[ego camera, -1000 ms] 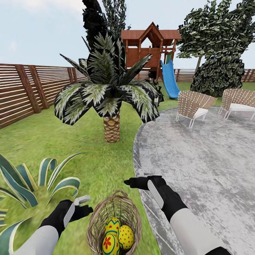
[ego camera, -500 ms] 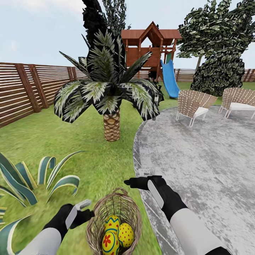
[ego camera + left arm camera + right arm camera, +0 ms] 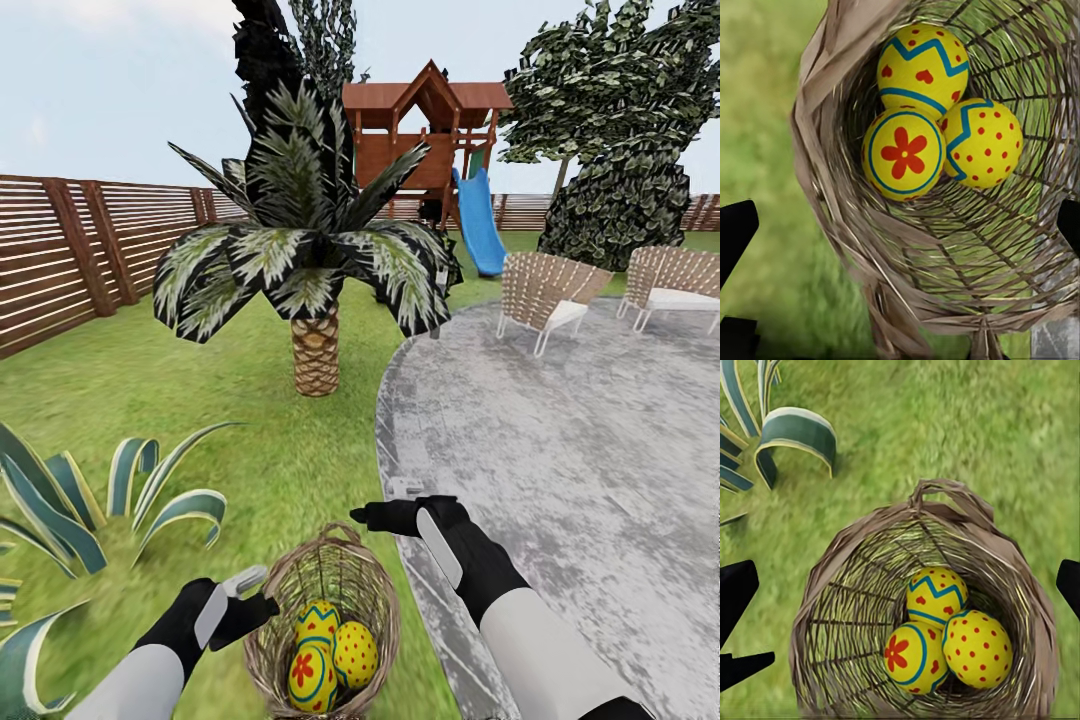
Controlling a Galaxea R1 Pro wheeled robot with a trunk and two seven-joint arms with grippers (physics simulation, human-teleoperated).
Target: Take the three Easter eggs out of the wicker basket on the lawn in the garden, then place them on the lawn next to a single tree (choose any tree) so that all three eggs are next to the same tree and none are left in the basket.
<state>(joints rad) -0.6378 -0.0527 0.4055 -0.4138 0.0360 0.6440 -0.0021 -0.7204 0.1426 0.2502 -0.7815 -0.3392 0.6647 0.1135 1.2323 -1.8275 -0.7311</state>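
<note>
While Easter eggs (image 3: 325, 652) sit in wicker basket (image 3: 268, 660), left gripper (image 3: 243, 596) hangs nearer, beside rim, fingers spread, empty; right gripper (image 3: 375, 516) released beyond far rim.

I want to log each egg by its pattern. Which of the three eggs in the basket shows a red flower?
The egg with the red flower inside a blue ring. Of its neighbours in the wicker basket, one has blue zigzags, the other red dots.

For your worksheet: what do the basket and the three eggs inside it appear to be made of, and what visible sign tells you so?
The basket looks like woven wicker: tan strands crossing over thin ribs, with gaps showing grass through the wall, matte finish. The eggs look hard and smooth, yellow with painted blue zigzags, red dots and a red flower; whether plastic, wood or shell cannot be told from a render.
</note>
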